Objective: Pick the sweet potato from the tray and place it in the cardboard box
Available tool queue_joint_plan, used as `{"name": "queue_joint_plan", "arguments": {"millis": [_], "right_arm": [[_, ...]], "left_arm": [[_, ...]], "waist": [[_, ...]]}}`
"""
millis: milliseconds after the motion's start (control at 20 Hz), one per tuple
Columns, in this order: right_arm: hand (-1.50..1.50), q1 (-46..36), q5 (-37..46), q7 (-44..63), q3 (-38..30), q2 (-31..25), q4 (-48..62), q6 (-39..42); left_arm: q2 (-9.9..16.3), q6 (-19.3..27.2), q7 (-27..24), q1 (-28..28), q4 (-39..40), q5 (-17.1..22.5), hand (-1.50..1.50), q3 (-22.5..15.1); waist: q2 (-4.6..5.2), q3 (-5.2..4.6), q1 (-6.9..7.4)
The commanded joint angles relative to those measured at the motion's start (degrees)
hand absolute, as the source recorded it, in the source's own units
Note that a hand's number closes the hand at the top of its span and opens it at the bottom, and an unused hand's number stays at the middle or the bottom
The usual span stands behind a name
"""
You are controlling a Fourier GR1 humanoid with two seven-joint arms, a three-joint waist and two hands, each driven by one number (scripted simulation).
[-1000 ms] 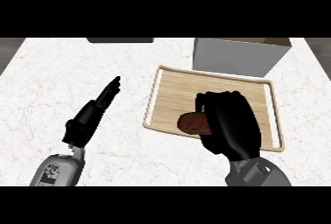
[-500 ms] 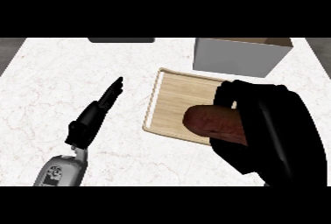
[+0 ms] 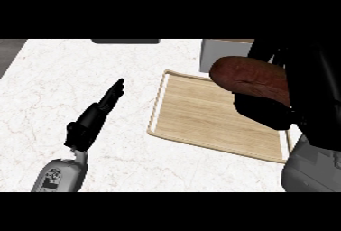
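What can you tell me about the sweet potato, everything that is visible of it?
The sweet potato is a reddish-brown, oblong tuber with a slightly mottled, matte skin. It is lifted off the wooden tray and shows above the tray's far right part, next to the grey box. The black right hand curls round it from below and from the right, hiding its right end. Nothing else touches it.

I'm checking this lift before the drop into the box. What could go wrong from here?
1. The right hand holds the sweet potato at one end only, with most of it sticking out bare; it might slip or tilt on the way.
2. The hand and arm hide most of the cardboard box, so aiming at the opening may be hard and the potato could hit its wall.
3. A slip now would likely land it on the tray.
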Motion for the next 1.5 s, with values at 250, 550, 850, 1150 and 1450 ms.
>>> {"name": "queue_joint_plan", "arguments": {"millis": [250, 550, 850, 1150, 1450], "right_arm": [[1.5, -10.36, -2.44, -6.09, -8.75, -3.02, 19.19, -8.83], [1.5, -15.29, -1.35, -9.51, -12.08, -5.68, 32.01, -17.33], [1.5, -16.97, 0.17, -12.46, -12.57, -9.8, 41.46, -19.72], [1.5, -20.64, 2.61, -18.66, -12.88, -10.32, 58.93, -29.58], [1.5, -21.02, 0.97, -21.12, -16.27, -8.94, 72.31, -35.94]], "left_arm": [[-3.84, 2.73, 2.51, -0.41, -1.73, -3.69, 0.0, -2.96], [-1.68, -0.35, 3.16, -2.11, -1.55, -1.74, 0.0, -0.28], [-2.23, -0.16, 0.35, 2.02, -1.83, -3.1, 0.0, -1.29], [-0.64, -2.18, -1.66, -1.15, 1.32, -1.0, 0.0, 2.16], [-2.97, 0.07, 1.31, -3.17, 0.55, -3.29, 0.0, 0.43]], "waist": [[0.16, 0.01, 0.38], [0.22, 0.01, 0.63], [0.12, 0.01, 0.46], [0.47, 0.0, 1.19], [0.57, 0.03, 1.21]]}}
